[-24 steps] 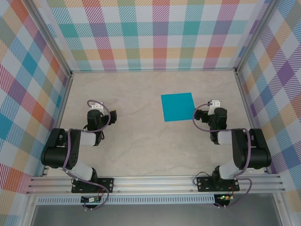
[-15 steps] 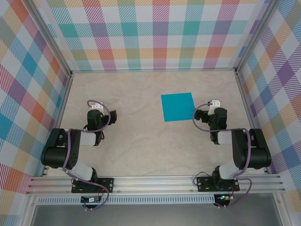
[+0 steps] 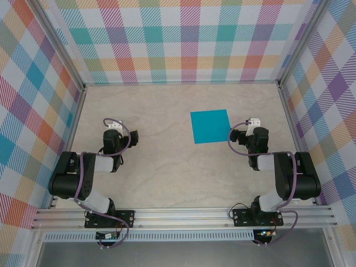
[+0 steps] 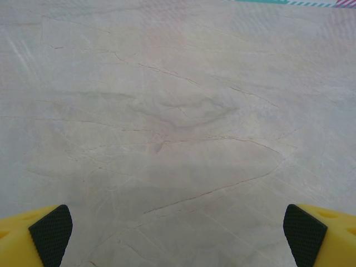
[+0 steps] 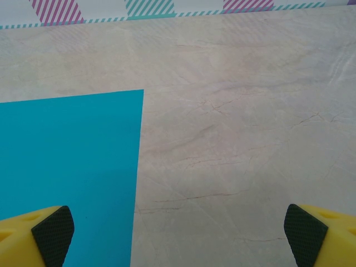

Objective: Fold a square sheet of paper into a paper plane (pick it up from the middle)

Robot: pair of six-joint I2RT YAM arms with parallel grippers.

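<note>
The square sheet of paper [image 3: 210, 126] lies flat and unfolded on the marble table, teal-blue, right of centre. My right gripper [image 3: 242, 135] hovers just off its right edge, jaws wide open and empty. In the right wrist view the sheet [image 5: 67, 167] covers the left half, its right edge running down the picture, and my left fingertip [image 5: 53, 228] hangs over it; the right gripper [image 5: 178, 236] spans bare table otherwise. My left gripper [image 3: 115, 139] rests far to the left, open and empty, and from the left wrist camera this left gripper [image 4: 178, 236] has nothing but marble under it.
Checked walls [image 3: 178, 44] and metal posts enclose the table on three sides. The arms' bases sit on a rail [image 3: 178, 217] at the near edge. Bare marble table [image 3: 156, 161] lies between the two arms.
</note>
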